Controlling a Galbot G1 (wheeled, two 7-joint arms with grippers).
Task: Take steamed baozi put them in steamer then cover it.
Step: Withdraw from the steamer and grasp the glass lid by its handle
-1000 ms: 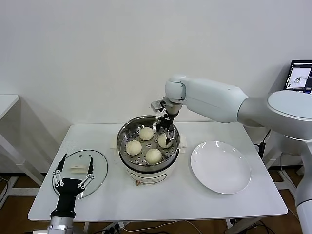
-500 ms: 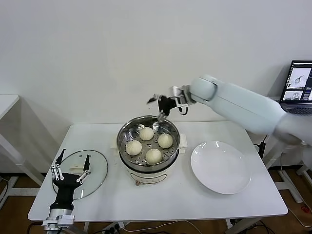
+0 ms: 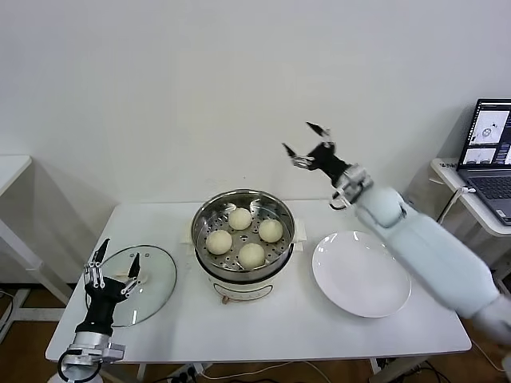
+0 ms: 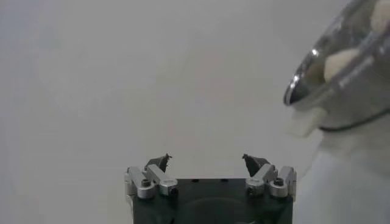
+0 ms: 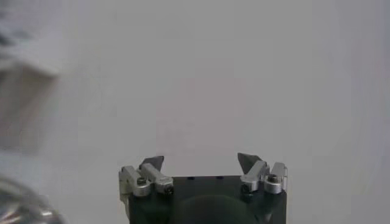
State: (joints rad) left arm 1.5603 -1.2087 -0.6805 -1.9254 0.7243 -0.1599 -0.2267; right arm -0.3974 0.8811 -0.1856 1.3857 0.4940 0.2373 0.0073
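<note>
Several cream-white baozi [image 3: 240, 218] lie in the shiny steel steamer [image 3: 204, 219] on its white base at the table's middle; its rim also shows in the left wrist view [image 4: 341, 73]. The glass cover [image 3: 156, 275] with a white handle lies flat at the table's left front. My left gripper [image 3: 114, 267] is open and empty, held well above the table in front of the cover. My right gripper [image 3: 306, 144] is open and empty, raised high above and to the right of the steamer, in front of the wall.
A flat white plate [image 3: 361, 273] lies to the right of the steamer. A laptop [image 3: 487, 136] stands on a side table at far right. Another table edge [image 3: 12, 169] shows at far left.
My right gripper has risen out of the steamer and swung up and to the right, empty. My left gripper has sunk slightly lower by the cover. The baozi stay in the steamer.
</note>
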